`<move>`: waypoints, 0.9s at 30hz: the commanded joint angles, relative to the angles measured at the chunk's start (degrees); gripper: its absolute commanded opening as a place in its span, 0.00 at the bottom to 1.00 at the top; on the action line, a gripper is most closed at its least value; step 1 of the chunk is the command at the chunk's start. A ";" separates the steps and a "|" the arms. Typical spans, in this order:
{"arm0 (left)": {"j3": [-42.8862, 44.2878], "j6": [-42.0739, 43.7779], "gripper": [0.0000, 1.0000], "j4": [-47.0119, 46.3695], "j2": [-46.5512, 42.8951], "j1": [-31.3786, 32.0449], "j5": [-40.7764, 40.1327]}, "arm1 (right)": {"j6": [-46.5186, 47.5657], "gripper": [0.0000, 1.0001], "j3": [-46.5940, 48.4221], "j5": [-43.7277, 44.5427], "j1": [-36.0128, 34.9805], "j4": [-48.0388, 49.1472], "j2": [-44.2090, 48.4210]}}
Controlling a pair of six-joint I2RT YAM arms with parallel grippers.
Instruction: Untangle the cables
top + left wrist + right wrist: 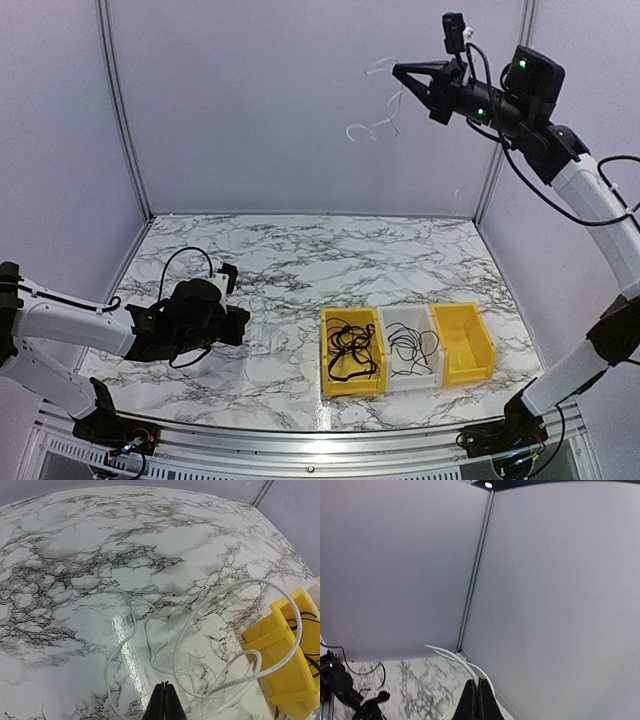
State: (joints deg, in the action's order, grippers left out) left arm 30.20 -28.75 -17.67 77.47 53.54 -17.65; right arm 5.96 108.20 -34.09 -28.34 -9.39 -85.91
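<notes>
My right gripper [398,70] is raised high near the back wall and is shut on a white cable [383,103] that dangles from it in curls. In the right wrist view the white cable [455,657] comes out between the shut fingertips of the gripper [479,681]. My left gripper [238,322] is low over the marble table, shut. In the left wrist view its tips [165,684] are pressed together with nothing visible between them, and a loose white cable [232,681] lies in loops on the table just ahead and to the right.
Three bins stand side by side at the front: a yellow bin [331,352] holding black cables [350,350], a white bin [411,375] holding black cables, and an empty yellow bin [462,345]. The near yellow bin [285,645] is right of the left gripper.
</notes>
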 commanded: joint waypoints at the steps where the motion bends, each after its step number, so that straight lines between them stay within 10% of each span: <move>1: 2.59 0.62 0.00 -2.19 -0.24 -0.27 -0.08 | 6.66 0.00 -11.78 0.88 5.35 -9.09 7.03; 13: 6.69 0.74 0.00 -0.73 3.26 -0.28 3.49 | 34.42 0.00 -32.23 5.16 16.54 -38.55 29.76; 20: 9.18 2.26 0.00 0.17 5.51 -0.36 5.16 | 55.58 0.00 -37.28 11.63 21.50 -58.79 31.55; 27: 10.27 2.43 0.00 0.52 6.81 -0.36 6.44 | 57.40 0.00 -45.69 9.08 22.63 -58.46 27.81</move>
State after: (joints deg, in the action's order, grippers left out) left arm 38.92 -27.38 -17.82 83.55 53.52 -12.40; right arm 59.40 66.00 -24.18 -6.26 -64.88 -56.31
